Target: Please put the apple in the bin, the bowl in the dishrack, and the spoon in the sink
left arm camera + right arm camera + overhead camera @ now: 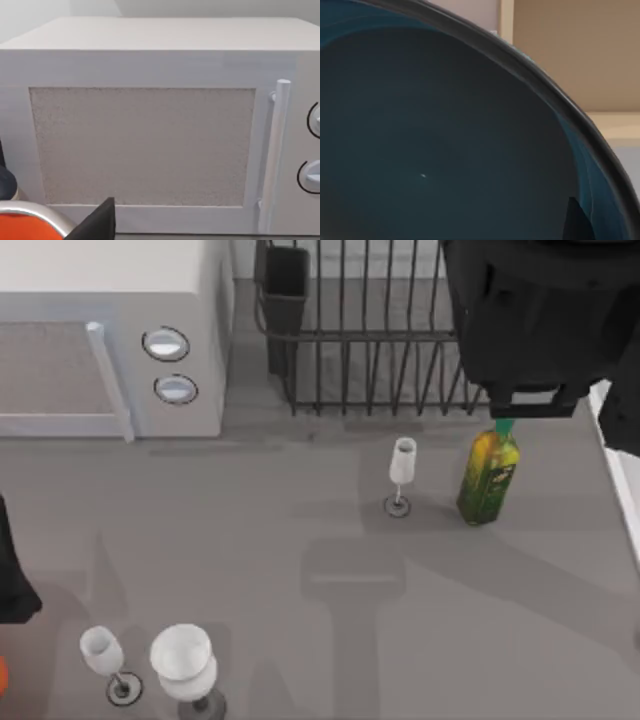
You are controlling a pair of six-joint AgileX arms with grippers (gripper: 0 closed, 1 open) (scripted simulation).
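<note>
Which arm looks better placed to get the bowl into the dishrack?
Probably the right. Its arm hangs over the dishrack, and its wrist view looks close into the bowl. The left arm sits at the table's left edge, facing the microwave.

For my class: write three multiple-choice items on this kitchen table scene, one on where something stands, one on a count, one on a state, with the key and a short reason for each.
1. Where does the green bottle stand?
A. beside the small wine glass, in front of the dishrack
B. inside the microwave
C. at the table's left edge

2. How many wine glasses stand on the table?
A. one
B. three
C. five

3. How is the microwave door?
A. wide open
B. removed
C. closed

Key:
1 A: the green bottle is right of the small wine glass, before the dishrack.
2 B: that one plus two wine glasses at lower left.
3 C: the microwave door sits flush.
</note>
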